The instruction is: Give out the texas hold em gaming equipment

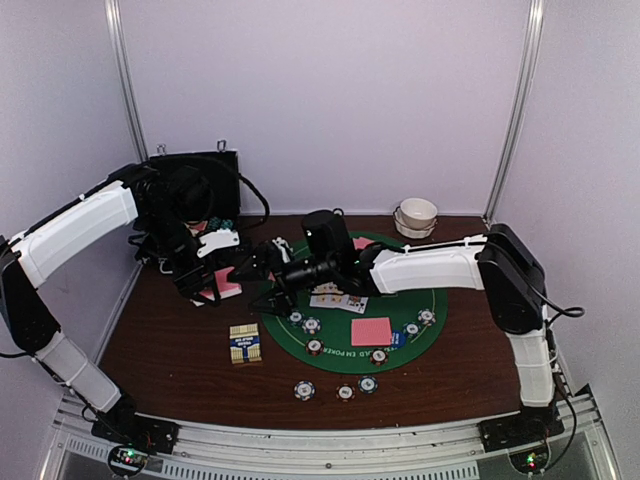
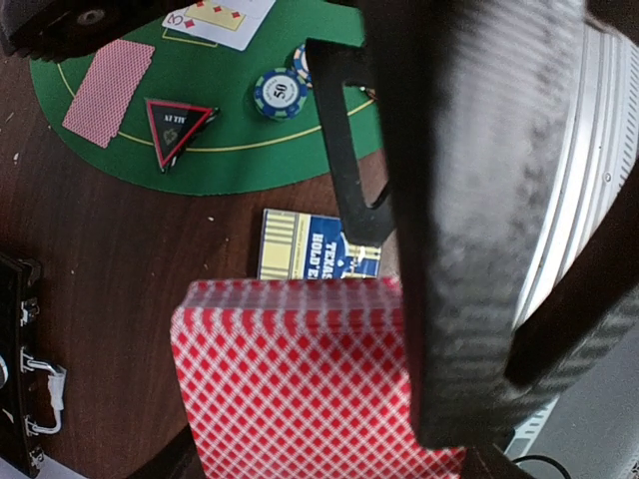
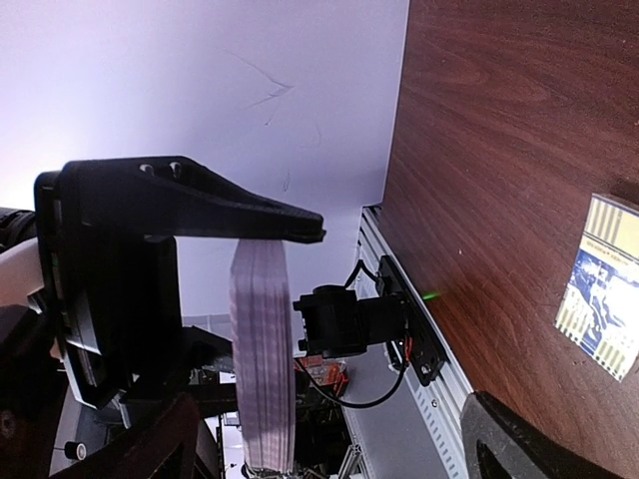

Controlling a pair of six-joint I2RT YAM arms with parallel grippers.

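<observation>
Brown table (image 1: pixel 170 350) w/ white walls (image 1: pixel 320 100) on 3 sides, seen from the top cam. At back left a black case (image 1: pixel 195 180) is seen, standing open.

Just in front of it, the left gripper (image 1: pixel 210 285) is clamped on a deck (image 1: pixel 229 284) of pink-backed cards, held up off the table left of the mat. In the left wrist view the deck (image 2: pixel 300 379) fills the bottom of the frame between the fingers.

A blue/yellow card box (image 1: pixel 245 343) lies flat on the wood, nearer the arm bases than the deck and just beside the mat's left edge.

The right gripper (image 1: pixel 268 283) is reached across to the deck, jaws spread wide. In the right wrist view the deck (image 3: pixel 262 349) is seen edge-on between the spread fingers; contact can't be told.

A round green mat (image 1: pixel 335 340) sits mid-table. On it are found:
- approx. 6 chips (image 1: pixel 312 325), scattered on the near half
- a red triangle marker (image 2: pixel 178 125)
- face-up cards (image 1: pixel 338 296) under the right arm
- face-down cards in two places, near side and far side

3 more chips (image 1: pixel 345 393) are lined up on the wood near the front edge, off the mat.

At back right a white bowl (image 1: pixel 417 215) stands by the wall.
</observation>
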